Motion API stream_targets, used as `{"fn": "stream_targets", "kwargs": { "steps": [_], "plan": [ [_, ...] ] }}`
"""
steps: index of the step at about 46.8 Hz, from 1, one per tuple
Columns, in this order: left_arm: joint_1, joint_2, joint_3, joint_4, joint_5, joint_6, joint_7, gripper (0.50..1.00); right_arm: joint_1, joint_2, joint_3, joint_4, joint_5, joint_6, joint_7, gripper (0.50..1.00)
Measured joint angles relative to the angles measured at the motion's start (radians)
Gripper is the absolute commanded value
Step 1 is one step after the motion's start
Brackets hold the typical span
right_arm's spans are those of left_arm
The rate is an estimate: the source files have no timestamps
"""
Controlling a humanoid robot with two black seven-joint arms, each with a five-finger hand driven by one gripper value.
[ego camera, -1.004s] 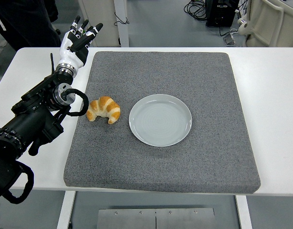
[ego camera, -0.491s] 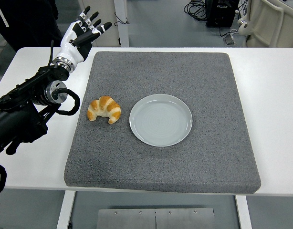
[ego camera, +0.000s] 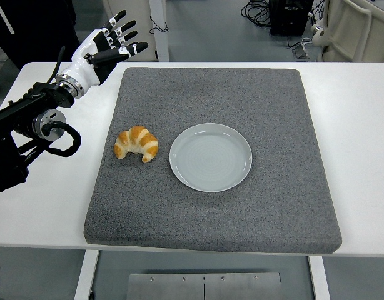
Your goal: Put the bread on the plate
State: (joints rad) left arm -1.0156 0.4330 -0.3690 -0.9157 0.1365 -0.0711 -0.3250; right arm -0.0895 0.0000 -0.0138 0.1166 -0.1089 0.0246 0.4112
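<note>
A golden croissant (ego camera: 136,143) lies on the grey mat (ego camera: 267,206), just left of a pale grey plate (ego camera: 211,157). The plate holds nothing. My left hand (ego camera: 109,45) is raised over the table's far left corner, well behind and left of the croissant. Its fingers are spread and hold nothing. The left arm (ego camera: 29,125) comes in from the left edge. My right arm does not show.
The mat covers most of the white table (ego camera: 361,137). Beyond the table's far edge are a white post (ego camera: 158,28), cables on the floor (ego camera: 261,11) and a cream cabinet (ego camera: 358,28). A person's dark clothing (ego camera: 35,25) shows at the top left.
My left arm has drawn back toward the left edge. The hand has risen and turned a little to the right, fingers still spread. The croissant and plate have not moved.
</note>
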Motion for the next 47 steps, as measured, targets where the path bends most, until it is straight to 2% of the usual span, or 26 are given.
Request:
{"fn": "stream_targets", "kwargs": {
  "steps": [4,12,19,32,41,47],
  "plan": [
    [0.004,0.060,0.015,-0.062,0.093,-0.007,-0.001,0.969,0.000,0.000,0.000,0.000,0.000,0.000,0.000,1.000],
    [0.014,0.162,0.022,-0.169,0.262,-0.071,-0.003,0.969,0.000,0.000,0.000,0.000,0.000,0.000,0.000,1.000],
    [0.014,0.185,0.022,-0.175,0.388,-0.074,-0.003,0.969,0.000,0.000,0.000,0.000,0.000,0.000,0.000,1.000],
    [0.016,0.236,0.024,-0.189,0.518,-0.081,-0.004,0.969,0.000,0.000,0.000,0.000,0.000,0.000,0.000,1.000],
    [0.016,0.298,0.078,-0.277,0.593,-0.082,-0.005,0.969,0.000,0.000,0.000,0.000,0.000,0.000,0.000,1.000],
    [0.015,0.318,0.100,-0.295,0.667,-0.078,-0.005,0.969,-0.001,0.000,0.000,0.000,0.000,0.000,0.000,1.000]
  ]
}}
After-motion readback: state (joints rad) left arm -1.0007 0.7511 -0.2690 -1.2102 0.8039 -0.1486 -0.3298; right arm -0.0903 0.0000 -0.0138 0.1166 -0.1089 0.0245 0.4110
